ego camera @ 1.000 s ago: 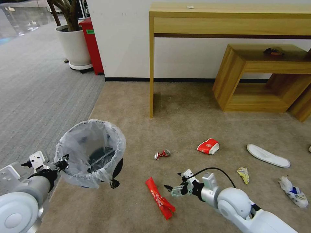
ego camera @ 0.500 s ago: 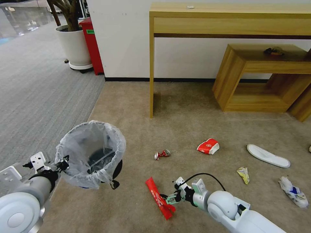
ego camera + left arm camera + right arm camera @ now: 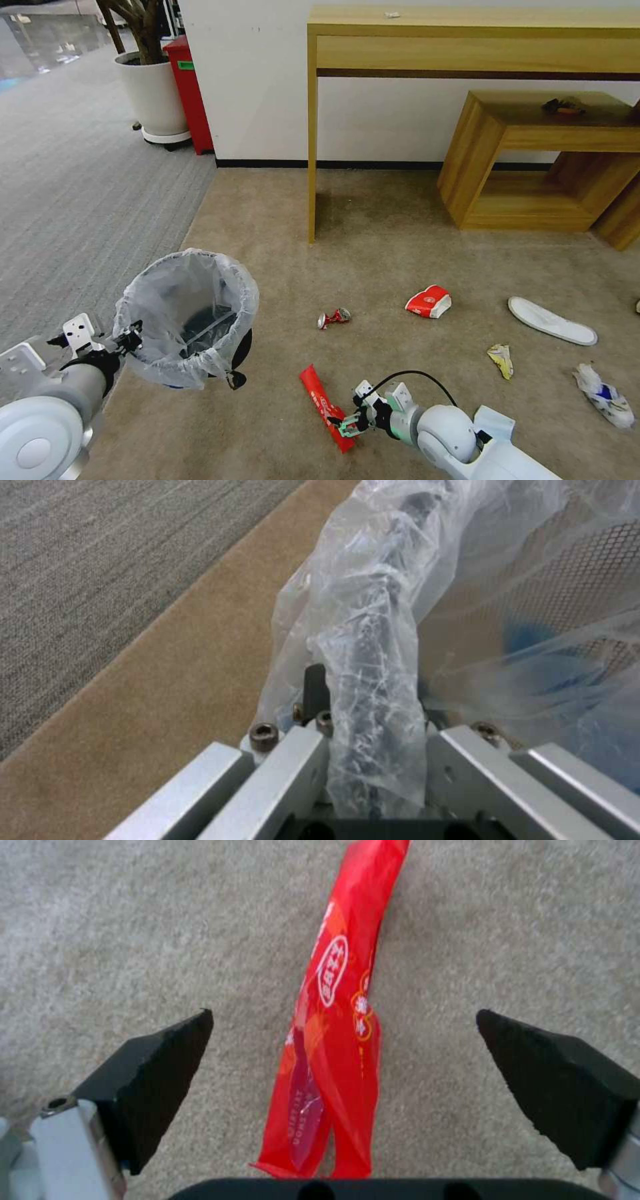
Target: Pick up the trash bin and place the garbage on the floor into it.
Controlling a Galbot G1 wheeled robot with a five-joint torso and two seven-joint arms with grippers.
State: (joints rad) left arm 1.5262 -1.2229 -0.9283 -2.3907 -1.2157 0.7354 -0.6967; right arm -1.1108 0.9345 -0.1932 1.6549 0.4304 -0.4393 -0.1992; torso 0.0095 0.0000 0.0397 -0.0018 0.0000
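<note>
My left gripper (image 3: pixel 127 337) is shut on the bag-covered rim of the trash bin (image 3: pixel 187 320), holding it above the beige floor (image 3: pixel 373 260). In the left wrist view its fingers (image 3: pixel 293 760) clamp the crinkled plastic over the trash bin's rim (image 3: pixel 373 605). My right gripper (image 3: pixel 343 423) is open and low over the near end of a long red wrapper (image 3: pixel 320 400). The right wrist view shows the right gripper (image 3: pixel 343 1012) straddling the wrapper (image 3: pixel 340 990), both black pads apart from it. More garbage lies beyond: a crushed red can (image 3: pixel 333 317), a red cup (image 3: pixel 429 301), a white slipper (image 3: pixel 551 321) and crumpled papers (image 3: pixel 501 359).
A tall wooden desk (image 3: pixel 467 40) and a low wooden shelf (image 3: pixel 533 147) stand against the far wall. A white plant pot (image 3: pixel 152 93) and a red box (image 3: pixel 190 93) sit at the back left. Grey ribbed carpet (image 3: pixel 67 200) runs along the left.
My right gripper has come down and back toward me, from beside the red wrapper to astride its near end. The bin hangs in almost the same place in the left gripper.
</note>
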